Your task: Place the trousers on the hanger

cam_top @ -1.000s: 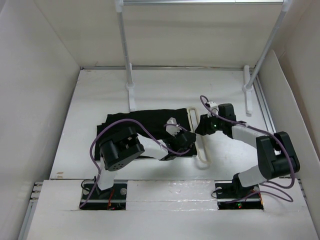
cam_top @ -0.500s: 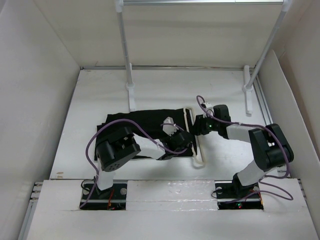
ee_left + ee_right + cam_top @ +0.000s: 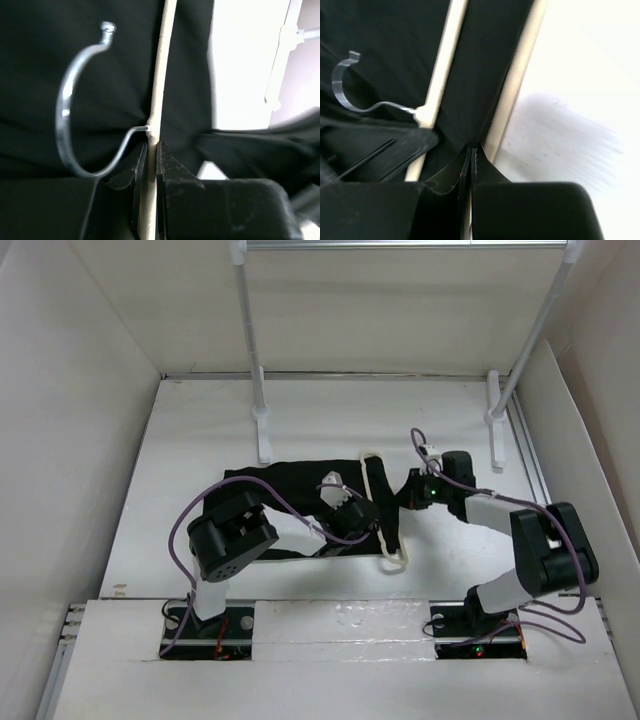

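The black trousers (image 3: 285, 490) lie flat on the table, their right end drawn through the cream hanger (image 3: 383, 530). My left gripper (image 3: 362, 518) is shut on the hanger's bar (image 3: 159, 75) just below its metal hook (image 3: 64, 107), with black cloth under it. My right gripper (image 3: 410, 490) is just right of the hanger. In the right wrist view my right gripper (image 3: 471, 148) is shut on a fold of the trousers (image 3: 485, 60) between the hanger's two cream bars (image 3: 517, 70). The hook (image 3: 342, 80) shows at the left.
Two white rack poles (image 3: 250, 350) (image 3: 525, 350) rise from feet at the back of the table (image 3: 330, 410), joined by a top rail. White walls enclose the left, back and right sides. The arm bases sit on the near ledge (image 3: 340, 625).
The trousers' left edge has slid to the right, and more cloth now shows between the hanger's two bars. The hanger has shifted a little left. The right gripper has moved slightly right.
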Robot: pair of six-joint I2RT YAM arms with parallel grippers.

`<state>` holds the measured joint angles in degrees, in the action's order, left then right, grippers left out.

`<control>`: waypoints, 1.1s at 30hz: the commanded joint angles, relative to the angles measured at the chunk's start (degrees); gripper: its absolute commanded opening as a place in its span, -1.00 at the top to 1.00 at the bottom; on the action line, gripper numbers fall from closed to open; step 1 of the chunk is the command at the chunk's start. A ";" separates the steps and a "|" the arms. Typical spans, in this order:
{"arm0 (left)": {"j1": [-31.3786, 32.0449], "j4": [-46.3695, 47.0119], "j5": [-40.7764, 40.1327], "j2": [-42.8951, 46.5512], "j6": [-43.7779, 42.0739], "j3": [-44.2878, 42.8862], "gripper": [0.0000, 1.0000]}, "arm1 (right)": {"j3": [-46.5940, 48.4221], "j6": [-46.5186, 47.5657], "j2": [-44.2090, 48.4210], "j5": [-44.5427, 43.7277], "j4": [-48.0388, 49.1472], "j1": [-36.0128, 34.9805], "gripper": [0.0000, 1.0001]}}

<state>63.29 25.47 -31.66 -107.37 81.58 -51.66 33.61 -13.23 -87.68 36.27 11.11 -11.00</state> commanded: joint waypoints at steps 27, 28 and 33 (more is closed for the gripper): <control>-4.58 -19.94 -2.71 16.23 -17.94 9.12 1.00 | 8.06 8.40 5.16 -5.16 -15.16 17.33 1.00; -4.58 -19.59 -2.53 17.36 -18.73 9.38 1.00 | 8.58 8.57 4.80 -5.16 -15.33 17.33 1.00; -5.10 -23.27 -5.08 18.95 -22.69 6.31 1.00 | 7.88 8.31 3.13 -6.91 -14.02 17.33 1.00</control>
<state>59.13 8.95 -33.36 -90.63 62.94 -43.94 41.06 -6.15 -84.25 32.38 -5.78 5.61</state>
